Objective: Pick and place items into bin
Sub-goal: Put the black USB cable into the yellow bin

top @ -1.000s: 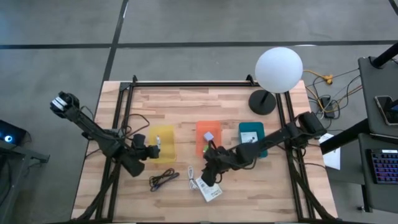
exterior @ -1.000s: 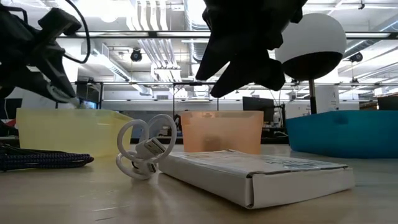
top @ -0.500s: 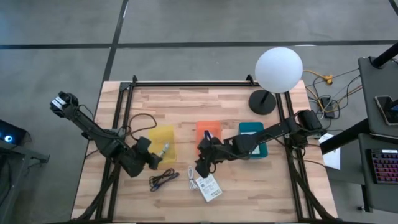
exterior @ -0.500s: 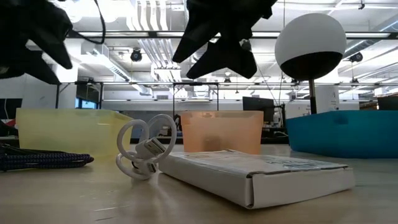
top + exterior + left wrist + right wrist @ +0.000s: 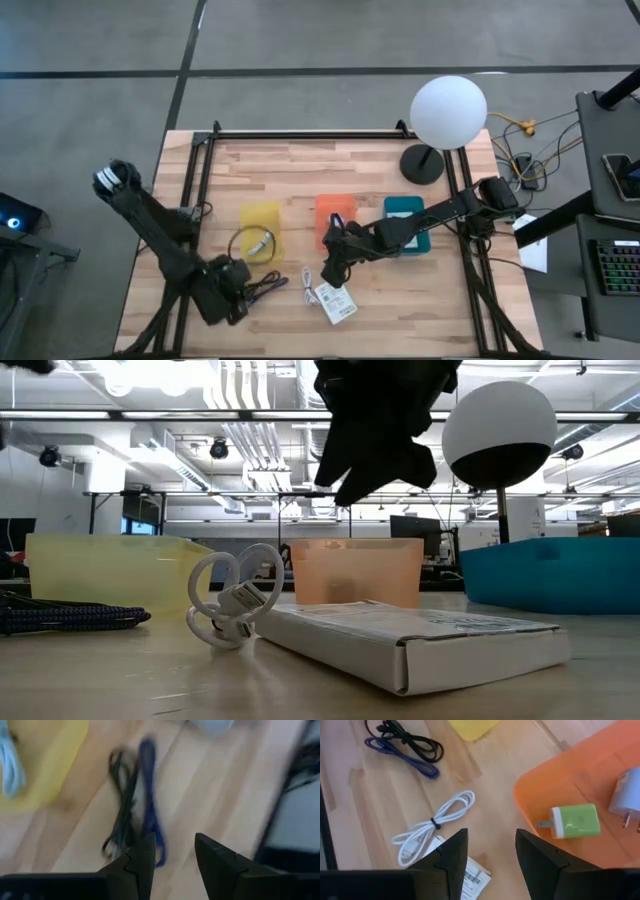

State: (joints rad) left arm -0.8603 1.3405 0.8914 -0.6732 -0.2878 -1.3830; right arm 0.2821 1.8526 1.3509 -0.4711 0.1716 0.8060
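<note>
left claw [image 5: 172, 855] open | above dark cable [image 5: 135, 815] (empty)

Three bins [image 5: 262, 218] sit in a row mid-table; nearer the front lie, left to right, a dark cable [image 5: 264, 288], a pale cable [image 5: 307, 281], and a packet [image 5: 336, 303].

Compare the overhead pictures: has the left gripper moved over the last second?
Yes. The left gripper has left the yellow bin and moved toward the table's near edge, now beside the dark coiled cable.
</note>
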